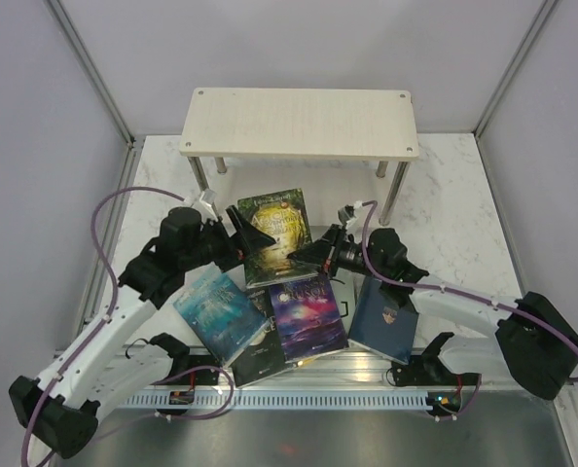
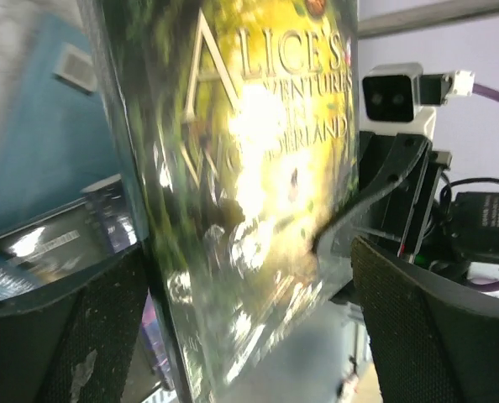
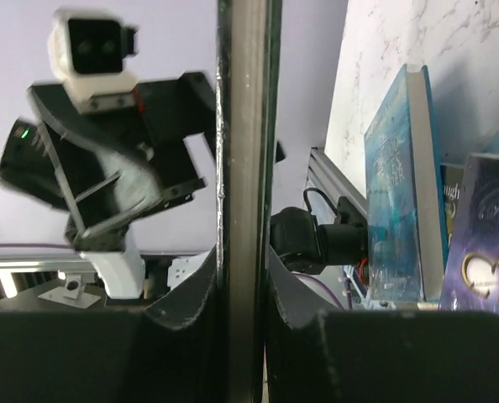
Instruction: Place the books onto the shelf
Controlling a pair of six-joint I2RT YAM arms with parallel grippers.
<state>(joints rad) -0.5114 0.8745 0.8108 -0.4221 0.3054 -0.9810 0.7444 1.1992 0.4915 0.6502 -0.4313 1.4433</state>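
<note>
Green-gold Alice book (image 1: pixel 274 233) is hanging tilted between the shelf (image 1: pixel 299 122) and the other books (image 1: pixel 308 313) lying on the marble surface (image 1: pixel 445 224). Right pincer (image 3: pixel 243 267) is clamping its thin edge, while the left pincer (image 2: pixel 258 327) is sitting spread wide, fingers either side of the cover.

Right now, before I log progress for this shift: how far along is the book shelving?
Done: nothing, the shelf is bare on top. In hand: the right gripper is shut on the Alice in Wonderland book, the left gripper open around it. Left: that book and the teal book, purple book, navy book and black book on the table.
</note>
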